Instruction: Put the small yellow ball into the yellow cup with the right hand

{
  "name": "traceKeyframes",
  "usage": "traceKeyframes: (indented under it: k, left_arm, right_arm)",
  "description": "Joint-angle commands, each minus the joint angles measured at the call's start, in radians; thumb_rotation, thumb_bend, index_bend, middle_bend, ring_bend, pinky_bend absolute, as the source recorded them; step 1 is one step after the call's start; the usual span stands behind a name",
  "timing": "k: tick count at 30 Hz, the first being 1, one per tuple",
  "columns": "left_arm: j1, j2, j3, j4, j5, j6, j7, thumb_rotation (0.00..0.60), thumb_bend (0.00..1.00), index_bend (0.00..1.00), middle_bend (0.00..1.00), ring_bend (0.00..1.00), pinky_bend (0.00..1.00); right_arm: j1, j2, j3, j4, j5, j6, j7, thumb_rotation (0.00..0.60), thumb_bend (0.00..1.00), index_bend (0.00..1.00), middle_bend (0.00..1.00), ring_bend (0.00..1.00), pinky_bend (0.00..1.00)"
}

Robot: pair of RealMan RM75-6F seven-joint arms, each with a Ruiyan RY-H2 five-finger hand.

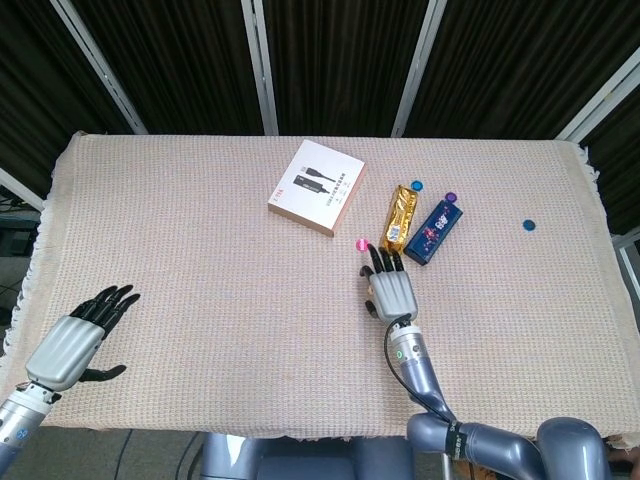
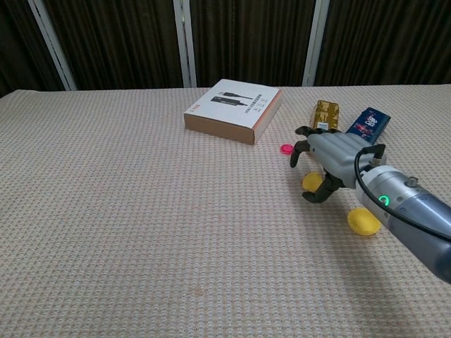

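In the chest view the small yellow ball (image 2: pixel 310 182) lies on the woven cloth, partly under my right hand (image 2: pixel 332 159). That hand arches over it with fingers spread and the thumb down beside the ball's near side; no grip shows. The yellow cup (image 2: pixel 363 221) sits just to the right of the ball, barely hidden by my right wrist. From the head view my right hand (image 1: pixel 392 292) covers both ball and cup. My left hand (image 1: pixel 75 340) is held open above the table's near left corner, holding nothing.
A white box (image 2: pixel 233 110) lies behind the ball to the left. A gold packet (image 2: pixel 324 115) and a blue packet (image 2: pixel 366 121) lie just beyond my right hand. A pink disc (image 2: pixel 286 148) sits by the fingertips. Small discs (image 1: pixel 529 225) dot the far right.
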Motion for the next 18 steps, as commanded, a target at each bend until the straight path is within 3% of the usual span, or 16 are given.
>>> traceKeyframes:
  k: [1,18]
  left_arm:
    - [0.0,0.0,0.0,-0.001,-0.001,-0.001,-0.001,0.6,0.0,0.0,0.0,0.0,0.21]
    - [-0.002,0.004,0.003,-0.004,-0.001,-0.004,-0.002,0.6,0.0,0.0,0.0,0.0,0.21]
  right_arm:
    - [-0.003,0.002,-0.003,0.01,-0.002,-0.003,0.014,0.6,0.25,0.36,0.0,0.0,0.0]
    - [-0.012,0.005,-0.013,0.034,-0.025,0.009,0.054,0.6,0.26,0.45,0.0,0.0,0.0]
